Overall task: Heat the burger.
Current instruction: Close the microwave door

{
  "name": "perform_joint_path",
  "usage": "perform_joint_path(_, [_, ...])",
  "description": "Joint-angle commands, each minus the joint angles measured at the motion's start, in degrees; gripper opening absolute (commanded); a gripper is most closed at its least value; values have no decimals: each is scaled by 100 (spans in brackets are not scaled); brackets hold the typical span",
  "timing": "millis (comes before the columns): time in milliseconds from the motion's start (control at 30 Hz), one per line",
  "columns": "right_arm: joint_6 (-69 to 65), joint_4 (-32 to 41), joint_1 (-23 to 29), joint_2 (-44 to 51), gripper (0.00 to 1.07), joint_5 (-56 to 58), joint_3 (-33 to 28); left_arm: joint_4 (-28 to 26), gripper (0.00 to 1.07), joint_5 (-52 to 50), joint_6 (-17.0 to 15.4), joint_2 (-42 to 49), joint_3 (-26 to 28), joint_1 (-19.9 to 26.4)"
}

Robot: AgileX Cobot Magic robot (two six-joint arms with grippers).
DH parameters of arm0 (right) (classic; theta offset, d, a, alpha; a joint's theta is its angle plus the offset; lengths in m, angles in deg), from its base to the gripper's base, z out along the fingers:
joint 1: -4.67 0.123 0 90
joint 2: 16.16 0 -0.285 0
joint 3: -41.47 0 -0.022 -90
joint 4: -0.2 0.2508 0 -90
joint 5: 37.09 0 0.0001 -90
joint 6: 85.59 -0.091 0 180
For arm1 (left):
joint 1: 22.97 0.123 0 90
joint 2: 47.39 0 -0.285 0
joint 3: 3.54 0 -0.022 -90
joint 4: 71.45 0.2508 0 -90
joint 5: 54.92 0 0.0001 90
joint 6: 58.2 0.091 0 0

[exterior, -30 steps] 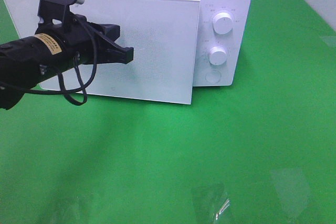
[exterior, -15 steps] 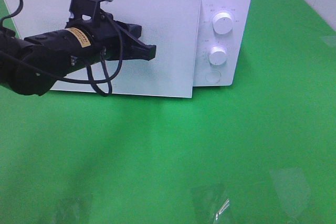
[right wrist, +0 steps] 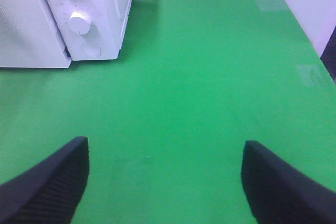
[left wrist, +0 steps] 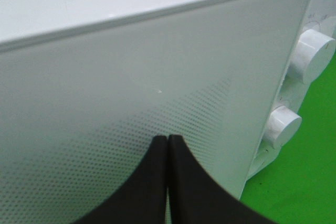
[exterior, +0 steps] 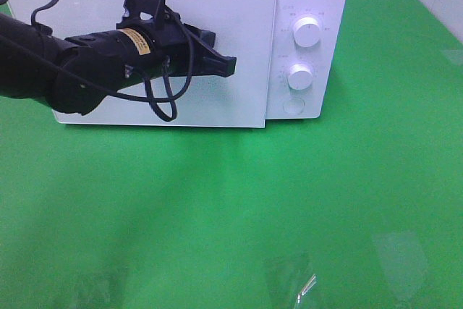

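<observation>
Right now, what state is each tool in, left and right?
Left tool: closed, empty, tips by the boxy white microwave's flat door.
Right tool: open, empty, over the green table cover.

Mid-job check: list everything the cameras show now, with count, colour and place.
boxy white microwave oven: one, white, back of the table.
flat microwave door: one, white, dotted, oven's front.
round dials: two, white, stacked on the control panel right of the door.
round button: one, white, below the dials.
cloth table cover: one, green, under everything.
burger: none in view.
left hand: one, black, shut, tips at the door.
right hand: one, black, open, above the green cover.
</observation>
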Motion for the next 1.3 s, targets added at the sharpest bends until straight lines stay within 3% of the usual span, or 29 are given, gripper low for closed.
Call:
perform_joint_path(33, [11, 6, -40, 155, 76, -52, -11, -189, 0, -143, -17, -63, 223, 52])
perform_joint_path(800, [11, 6, -40, 155, 76, -52, -11, -195, 0, 252, -23, -768, 1427, 29])
perform_joint_path(967, [11, 6, -40, 155, 76, -52, -11, -195, 0, 269, -23, -785, 1455, 29])
perform_joint_path(1300, [11, 6, -40, 155, 76, -52, -11, -172, 0, 1266, -11, -521, 1455, -269])
